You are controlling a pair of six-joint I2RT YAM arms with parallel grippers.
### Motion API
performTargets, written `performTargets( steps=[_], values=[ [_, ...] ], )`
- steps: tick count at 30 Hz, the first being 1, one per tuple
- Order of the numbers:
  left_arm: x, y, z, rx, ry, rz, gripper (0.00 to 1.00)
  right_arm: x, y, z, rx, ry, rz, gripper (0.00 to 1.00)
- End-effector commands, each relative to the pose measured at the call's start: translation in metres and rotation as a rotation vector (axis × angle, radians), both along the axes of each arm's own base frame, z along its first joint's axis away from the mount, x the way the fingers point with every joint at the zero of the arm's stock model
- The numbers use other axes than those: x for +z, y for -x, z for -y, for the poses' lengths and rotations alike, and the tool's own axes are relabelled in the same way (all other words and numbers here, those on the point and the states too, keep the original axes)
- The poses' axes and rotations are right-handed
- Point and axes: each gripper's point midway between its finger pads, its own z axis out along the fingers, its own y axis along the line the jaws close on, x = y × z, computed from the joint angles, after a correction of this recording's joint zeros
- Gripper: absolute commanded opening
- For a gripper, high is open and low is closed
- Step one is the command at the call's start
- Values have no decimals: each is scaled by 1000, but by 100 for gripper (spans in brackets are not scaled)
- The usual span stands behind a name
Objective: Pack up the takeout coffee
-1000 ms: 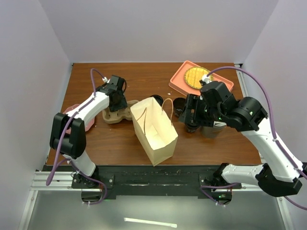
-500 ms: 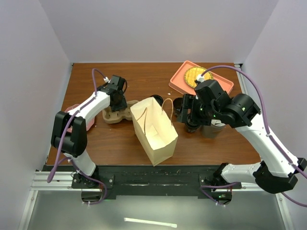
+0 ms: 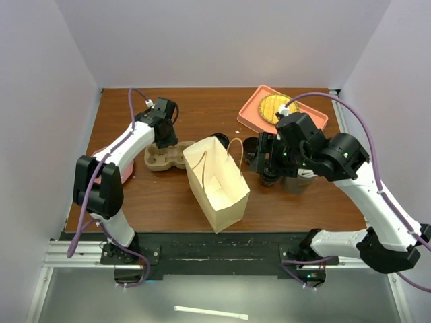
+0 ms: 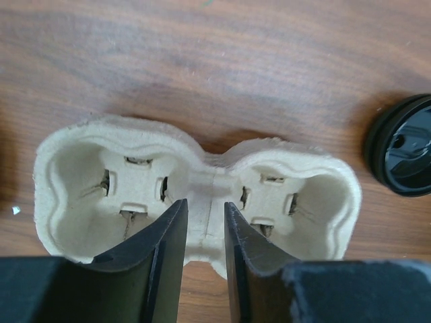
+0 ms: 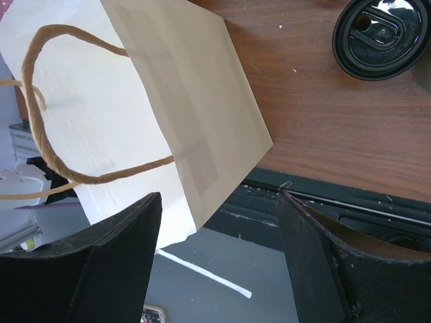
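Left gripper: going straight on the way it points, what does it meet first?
The tan cup carrier, at the rib between its two wells, which the left gripper is above; depth is unclear.

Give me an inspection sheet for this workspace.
Surface: brown wooden table, no spills seen.
Job's things: small black paper cup with black lid behind the open tan paper bag; second black cup right of the bag; empty tan pulp cup carrier left of it.
Clutter: pink tray with a round yellow item; grey cup, partly hidden; pink object under the left arm.
Grippers: left gripper part open above the carrier's middle ridge, empty; right gripper open, empty.
Cables: purple cable looping off each arm.
Surroundings: pale walls on three sides.
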Motion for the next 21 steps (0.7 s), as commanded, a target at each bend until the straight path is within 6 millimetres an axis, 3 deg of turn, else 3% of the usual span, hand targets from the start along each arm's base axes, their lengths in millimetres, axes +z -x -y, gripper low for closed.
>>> performTargets(
  steps=[1, 5, 21],
  values=[
    [15, -6, 0, -15, -13, 32, 36, 4, 15, 11, -18, -24, -17, 73],
    [4, -2, 10, -76, 17, 6, 42, 1, 18, 14, -25, -30, -20, 73],
    [-25, 8, 6, -125, -44, -77, 52, 3, 18, 14, -25, -39, -11, 73]
  ],
)
